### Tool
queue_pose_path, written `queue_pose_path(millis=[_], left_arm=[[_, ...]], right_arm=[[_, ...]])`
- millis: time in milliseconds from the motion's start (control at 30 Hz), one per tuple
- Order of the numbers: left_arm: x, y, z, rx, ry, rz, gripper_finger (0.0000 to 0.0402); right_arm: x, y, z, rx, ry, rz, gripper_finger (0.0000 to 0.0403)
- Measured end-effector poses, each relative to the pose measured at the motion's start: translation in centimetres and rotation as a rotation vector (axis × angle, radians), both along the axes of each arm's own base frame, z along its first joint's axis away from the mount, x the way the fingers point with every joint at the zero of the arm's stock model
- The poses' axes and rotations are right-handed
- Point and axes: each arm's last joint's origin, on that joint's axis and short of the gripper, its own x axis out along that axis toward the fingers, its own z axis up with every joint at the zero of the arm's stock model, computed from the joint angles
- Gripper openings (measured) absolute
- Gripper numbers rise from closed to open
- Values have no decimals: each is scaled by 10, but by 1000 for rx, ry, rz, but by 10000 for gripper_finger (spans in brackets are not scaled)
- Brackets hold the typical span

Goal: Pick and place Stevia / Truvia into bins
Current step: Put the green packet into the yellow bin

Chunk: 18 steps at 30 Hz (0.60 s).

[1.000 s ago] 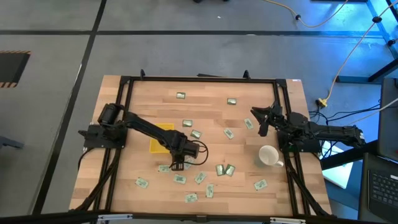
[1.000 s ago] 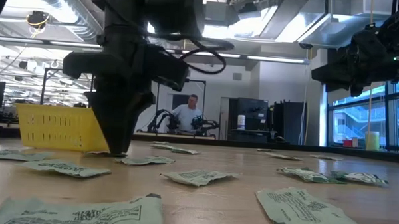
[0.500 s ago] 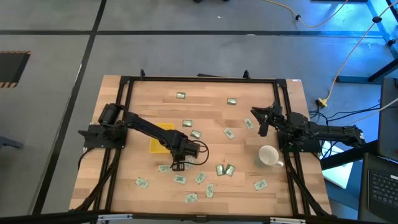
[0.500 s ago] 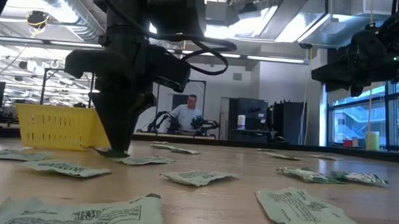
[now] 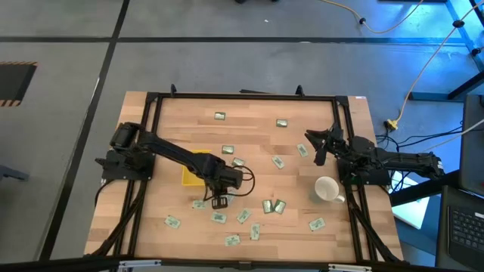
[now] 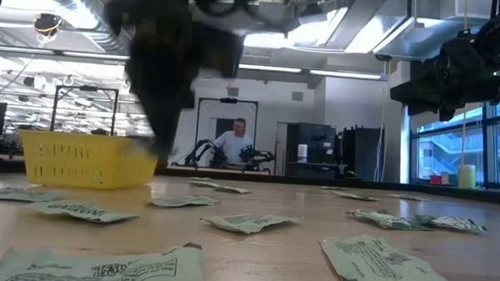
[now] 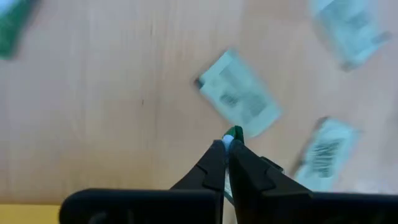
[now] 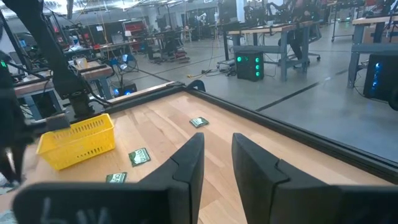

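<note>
Table: wood top (image 5: 302, 113) inside a black frame, lab floor all round; sachets (image 5: 218, 217) strewn mostly toward near edge, a few up by far edge.
L gripper (image 7: 227, 147): fingers pinched together on a green-white sachet corner, tip just peeking out. Judged lifted off the wood, since low view shows it clear of the table, tip still a little below the tray rim.
Why held so: thin paper, so an edge pinch is the only real grip; looks like carry phase w/ tray next.
Tray (image 5: 196, 167): yellow, left of centre, just beside the L gripper on its far-left side. Short hop.
R gripper (image 8: 216, 163): parked near right edge, fingers apart, nothing between them.
Mug (image 5: 327, 190): white, near right edge, by the R arm.
Room: clear run gripper to tray; loose sachets lie right under the gripper, so keep height. Centre strip open.
Risk: small bite on the paper, could slip mid-swing.
</note>
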Motion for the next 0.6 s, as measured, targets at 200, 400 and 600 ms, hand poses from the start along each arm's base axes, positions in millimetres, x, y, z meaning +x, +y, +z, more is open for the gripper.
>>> queue_pose_path(millis=[200,400,600], left_arm=[[-13,5,47,23,-140,58,6],[-45,15,82,109,-149,140,8],[-66,27,87,278,-47,304,10]], right_arm=[[0,0,0,2,-1,0,87],[0,0,0,4,-1,0,87],[0,0,0,4,-2,0,87]])
